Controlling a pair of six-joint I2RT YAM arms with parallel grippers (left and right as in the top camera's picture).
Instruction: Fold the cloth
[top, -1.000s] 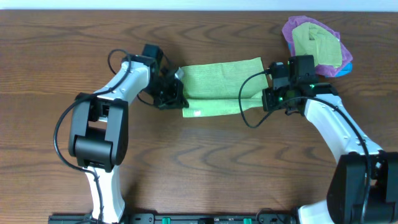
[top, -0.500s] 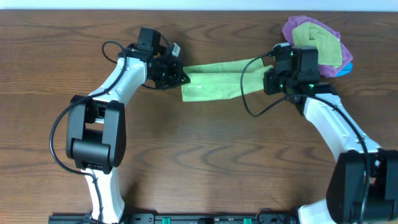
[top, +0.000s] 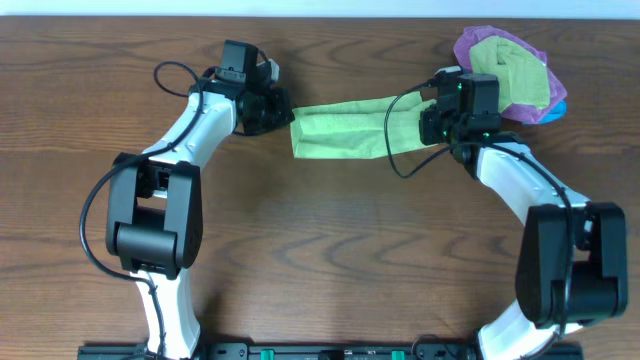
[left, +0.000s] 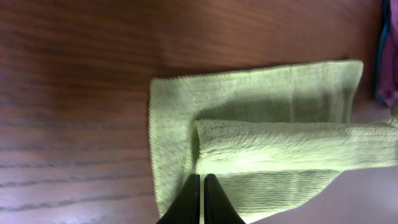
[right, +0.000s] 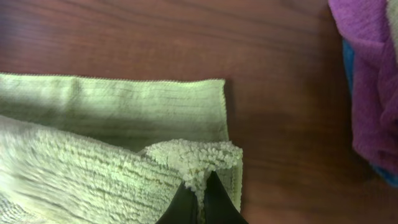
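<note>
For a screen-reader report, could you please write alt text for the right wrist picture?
The right gripper pinches a raised fluffy corner of the green cloth, which lies partly folded on a brown wooden table. A purple cloth shows at the right edge.

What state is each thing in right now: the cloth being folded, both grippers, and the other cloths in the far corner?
green cloth: half folded, one edge lifted and doubled over the layer lying flat on the table
left gripper: shut, pinching the raised edge of the green cloth
right gripper: shut, pinching a fluffy corner of the green cloth
pile of cloths: heaped, untouched, apart from the green cloth
</note>
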